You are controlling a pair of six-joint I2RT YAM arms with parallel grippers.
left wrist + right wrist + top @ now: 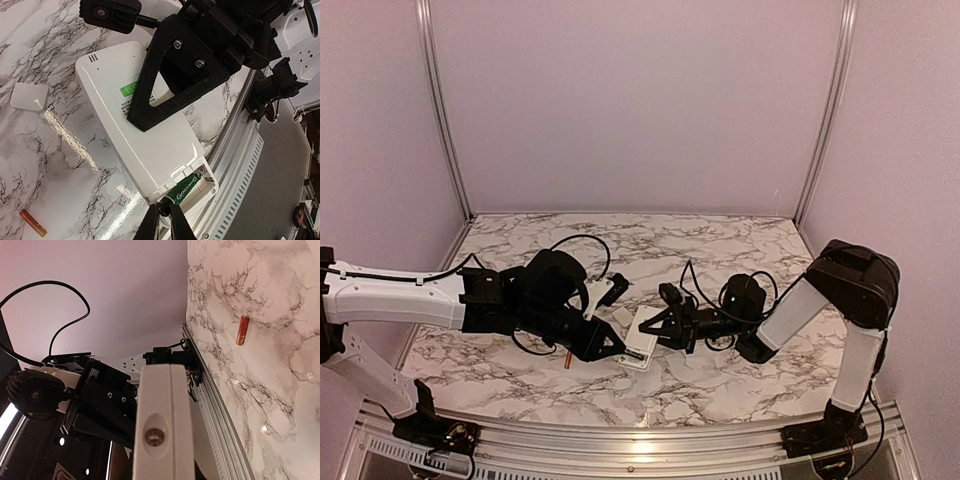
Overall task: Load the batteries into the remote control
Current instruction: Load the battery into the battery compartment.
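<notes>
Both arms reach inward: right claw (658,323) clamped on the remote control (150,150), left claw (162,215) clenched at its open battery bay (192,186).

The white back of the remote control (150,150) carries a green sticker (129,90) with white capitals that begin "ECO"; the rest of the word is covered. Beside and below the sticker run a few lines of fine dark print, too small to read. The battery (187,189) in the open compartment at the remote's end bears white lettering on green that looks like "GooMenG", the last letters uncertain.
</notes>
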